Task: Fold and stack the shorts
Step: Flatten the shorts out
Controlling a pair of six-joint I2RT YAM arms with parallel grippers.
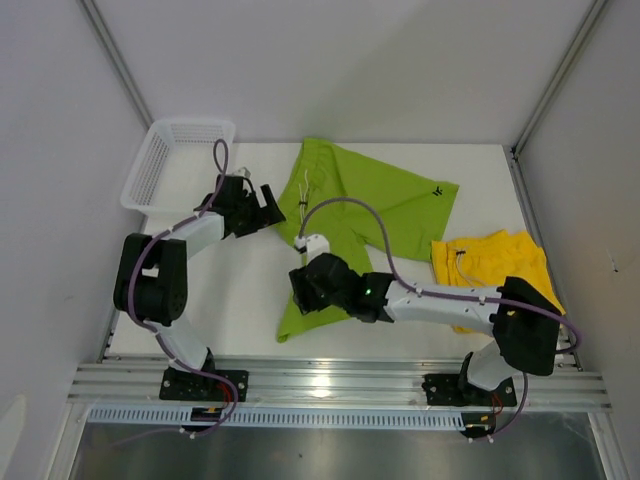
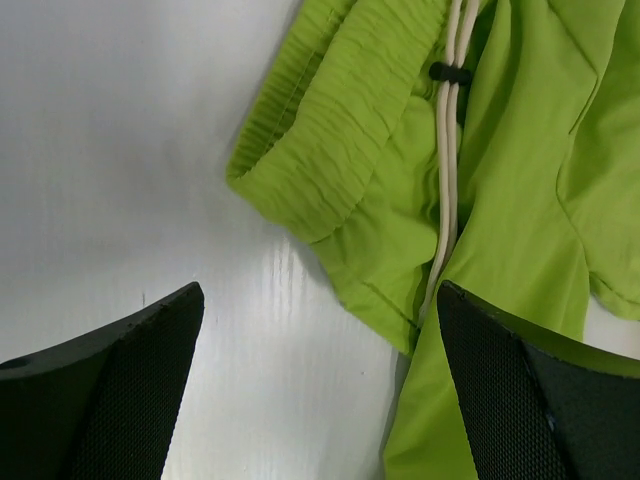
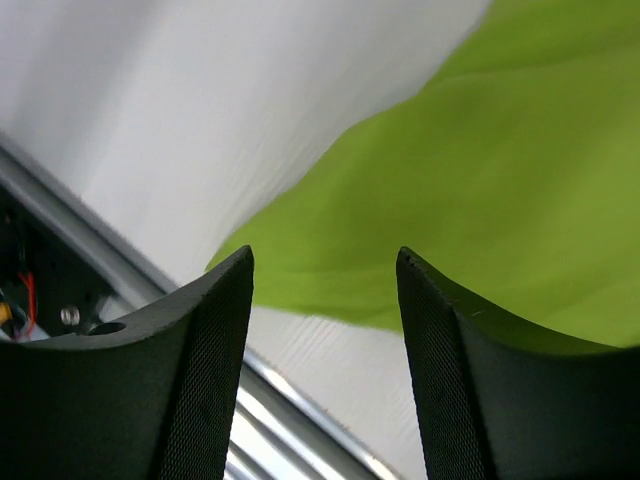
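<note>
Across the middle of the top view the green shorts (image 1: 350, 215) lie spread flat on the table (image 1: 240, 300), waistband toward the top and one leg running down to the lower centre. They seem laid open like this so both arms can reach opposite ends for a fold. At the right middle of that view the yellow shorts (image 1: 495, 262) sit bunched right beside the green ones, probably waiting their turn.

The left gripper (image 2: 320, 295) hangs just above the table beside the waistband (image 2: 310, 130), jaws spread fully and gripping nothing. Its right finger sits over the green cloth near the drawstring (image 2: 447, 180), likely lined up to take that edge. The right gripper (image 3: 322, 258) is raised over the lower leg, at the lower centre of the top view. Its jaws stand partly apart with the green corner showing beyond the gap, and no cloth looks pinched yet. I judge it is moving to catch the bottom hem.

Counted: two shorts, one green and one yellow; two grippers; one basket (image 1: 142, 175), upper left.
</note>
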